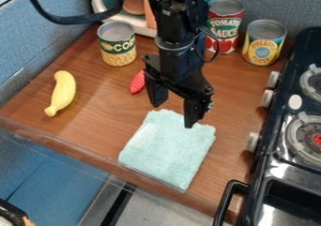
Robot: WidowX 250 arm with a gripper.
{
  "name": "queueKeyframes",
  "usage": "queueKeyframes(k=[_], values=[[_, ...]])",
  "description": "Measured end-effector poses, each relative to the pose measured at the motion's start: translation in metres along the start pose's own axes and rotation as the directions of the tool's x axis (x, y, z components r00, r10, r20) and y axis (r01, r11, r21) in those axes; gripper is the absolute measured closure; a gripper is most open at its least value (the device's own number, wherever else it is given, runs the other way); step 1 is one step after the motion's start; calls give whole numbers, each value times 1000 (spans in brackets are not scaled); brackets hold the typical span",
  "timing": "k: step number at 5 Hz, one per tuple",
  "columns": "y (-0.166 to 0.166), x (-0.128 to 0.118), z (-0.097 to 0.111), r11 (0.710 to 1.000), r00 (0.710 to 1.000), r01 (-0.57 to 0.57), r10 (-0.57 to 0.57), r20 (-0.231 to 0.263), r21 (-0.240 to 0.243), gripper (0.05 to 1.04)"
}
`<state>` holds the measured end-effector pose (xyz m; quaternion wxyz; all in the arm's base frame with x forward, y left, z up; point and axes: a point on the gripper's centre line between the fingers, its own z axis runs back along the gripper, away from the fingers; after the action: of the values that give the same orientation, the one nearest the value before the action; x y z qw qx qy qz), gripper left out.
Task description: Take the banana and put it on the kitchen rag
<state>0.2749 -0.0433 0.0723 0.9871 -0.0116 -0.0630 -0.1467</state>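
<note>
My black gripper [173, 116] hangs over the middle of the wooden counter, above the back edge of the rag, its two fingers spread apart and nothing between them. A yellow banana [62, 93] lies by itself on the counter's left side, well to the left of the gripper. The light teal kitchen rag [168, 147] lies flat near the counter's front edge, below and in front of the gripper, with nothing on it.
Behind are a corn can [117, 50], a tomato sauce can [223, 30] and a pineapple can [264, 44]. A red object [138, 82] lies partly hidden behind the gripper. The black stove [282, 140] stands at the right.
</note>
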Motion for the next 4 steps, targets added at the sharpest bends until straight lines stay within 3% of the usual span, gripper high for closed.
queueKeyframes(k=[1, 3, 4], values=[[0, -3, -9, 1000, 999, -1, 0, -33, -8, 84], [68, -2, -7, 995, 995, -100, 101, -14, 11, 84], [107, -23, -6, 981, 981, -191, 192, -22, 34, 84]])
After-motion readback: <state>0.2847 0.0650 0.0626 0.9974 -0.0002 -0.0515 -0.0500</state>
